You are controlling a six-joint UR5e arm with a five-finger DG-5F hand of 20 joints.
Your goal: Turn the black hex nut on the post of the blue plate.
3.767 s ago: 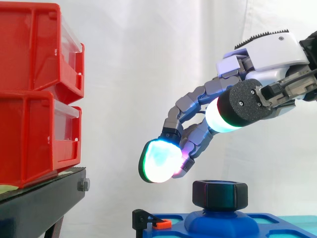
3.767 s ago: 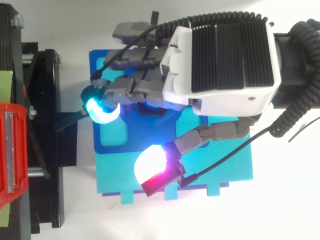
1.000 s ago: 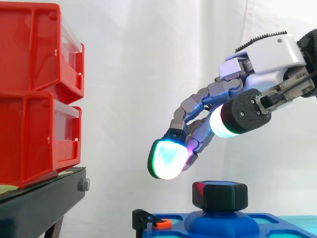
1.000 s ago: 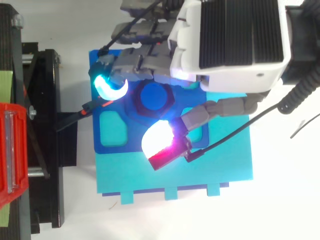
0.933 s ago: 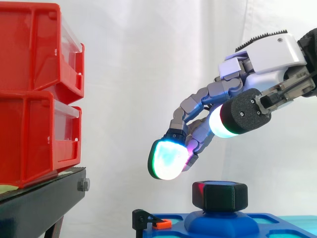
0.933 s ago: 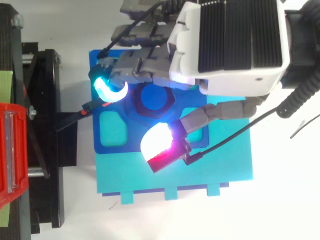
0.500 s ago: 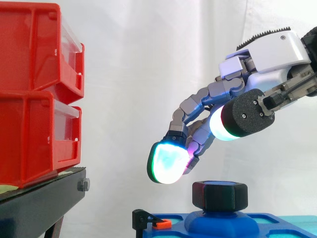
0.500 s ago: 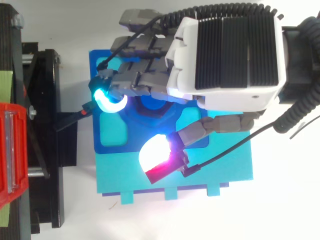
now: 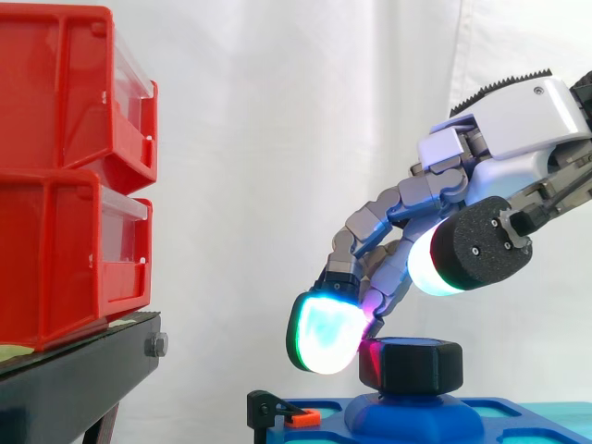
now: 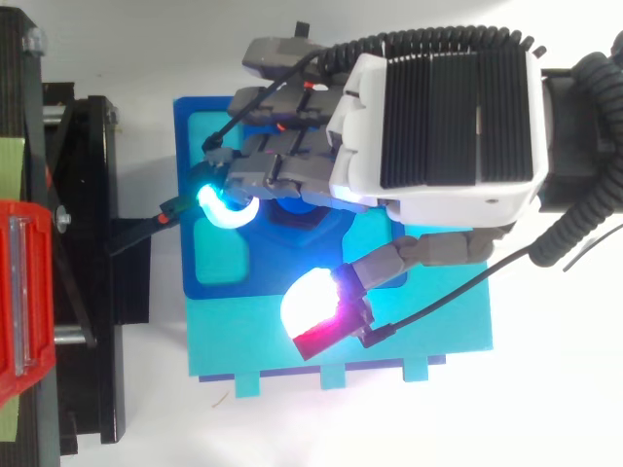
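The black hex nut (image 9: 412, 363) sits on the raised post of the blue plate (image 9: 518, 414) at the bottom of the side view. My hand (image 9: 504, 139) hangs over it from the right, open, with fingers gently bent and spread. One glowing fingertip (image 9: 326, 335) has come down to the nut's upper left edge; whether it touches is unclear. The thumb's pad (image 9: 435, 264) stays higher than the nut, off to its side. From above, the hand (image 10: 438, 126) covers most of the nut (image 10: 297, 216), and the blue plate (image 10: 258, 280) shows around it.
Two stacked red bins (image 9: 65, 176) stand on a black stand (image 9: 74, 379) at the left. A small black clip with an orange tab (image 9: 282, 413) sits at the plate's left end. A cyan base (image 10: 419, 336) lies under the blue plate.
The hand has dropped lower over the nut and shifted slightly right in the side view. Its leading fingertip went from just above the nut to level with the nut's top.
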